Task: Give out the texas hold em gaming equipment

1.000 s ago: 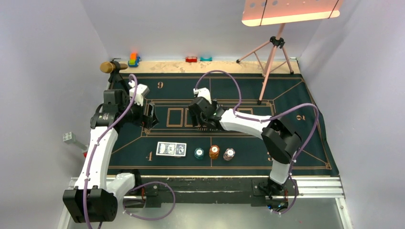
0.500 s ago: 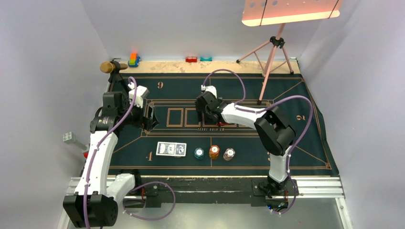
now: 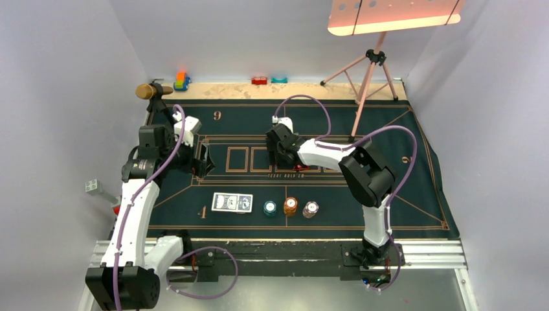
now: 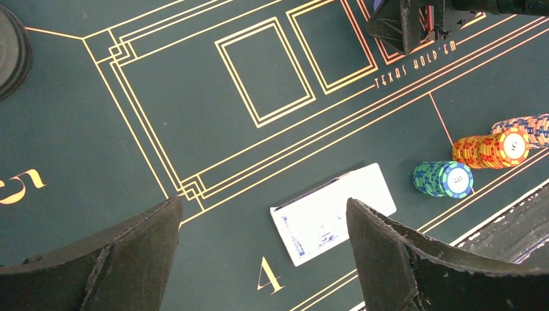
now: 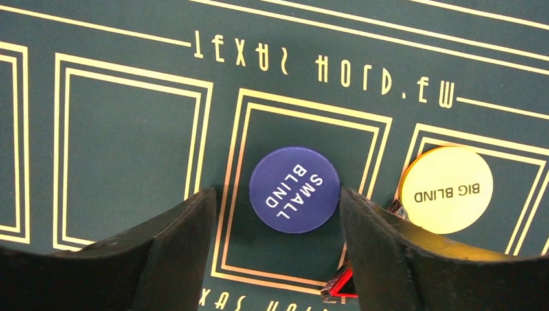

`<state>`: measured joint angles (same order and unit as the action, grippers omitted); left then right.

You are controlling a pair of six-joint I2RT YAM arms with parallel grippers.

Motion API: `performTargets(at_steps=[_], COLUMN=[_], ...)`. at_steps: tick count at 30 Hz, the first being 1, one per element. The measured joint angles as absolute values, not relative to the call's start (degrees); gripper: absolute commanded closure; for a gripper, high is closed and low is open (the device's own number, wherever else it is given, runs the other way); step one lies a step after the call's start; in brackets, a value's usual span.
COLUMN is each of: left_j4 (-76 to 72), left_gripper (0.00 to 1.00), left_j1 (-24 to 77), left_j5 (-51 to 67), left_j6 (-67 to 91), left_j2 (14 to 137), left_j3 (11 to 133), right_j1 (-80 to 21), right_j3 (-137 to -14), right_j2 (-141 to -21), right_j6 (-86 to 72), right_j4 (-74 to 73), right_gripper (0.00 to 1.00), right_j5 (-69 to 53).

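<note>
**Texas hold em gaming equipment (image 3: 289, 206): a thin disc could skid**

The right gripper (image 5: 275, 193) hung low with its jaws apart, straddling the flat round navy disc (image 5: 294, 189) marked "SMALL BLIND". That disc lay inside a gold-lined box of the dark green felt mat (image 5: 129, 162).

Closing there looked risky. The disc was thin and flush to the cloth, so the fingers might ride over it, drag the felt or flick it aside. One finger also stood near the round yellow disc (image 5: 446, 188) marked "BIG BLIND" and just beside the small red triangle (image 5: 340, 291), which it partly hid. Either could be knocked out of place.

The left gripper (image 4: 264, 202) hovered open and empty above the mat, well apart from this.

Counted:
- one navy disc
- one yellow disc
- one red triangle
- one pile of blue-backed playing cards (image 4: 333, 212) near the front edge
- three chip stacks in a row beside the cards: the teal stack (image 4: 444, 179), the orange-brown stack (image 4: 492, 148) and the white-grey striped stack (image 4: 526, 127)

The cards in the pile and the chips in each stack could not be counted.
</note>
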<state>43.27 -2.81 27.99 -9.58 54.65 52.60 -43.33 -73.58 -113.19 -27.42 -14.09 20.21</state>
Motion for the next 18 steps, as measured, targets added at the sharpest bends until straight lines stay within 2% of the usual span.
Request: performTargets(at_steps=[3, 10, 18], left_j4=[43.1, 42.8, 41.5], left_gripper=[0.00, 0.00, 0.00], left_j1=[-2.8, -2.8, -2.8], left_j5=[27.6, 26.7, 22.7], left_j6=[-9.6, -9.5, -8.1], left_j2=[54.6, 54.6, 55.7], left_j3=[52.6, 52.6, 52.6], right_j1=[-43.3, -44.9, -51.1], right_j3=[-73.8, -75.7, -82.6], right_j2=[-113.3, -114.8, -119.6], right_j6=[-27.4, -27.4, -27.4], right_j4=[-14.1, -14.5, -15.0], right_gripper=[0.39, 0.43, 0.48], right_j5=[20.1, 21.0, 21.0])
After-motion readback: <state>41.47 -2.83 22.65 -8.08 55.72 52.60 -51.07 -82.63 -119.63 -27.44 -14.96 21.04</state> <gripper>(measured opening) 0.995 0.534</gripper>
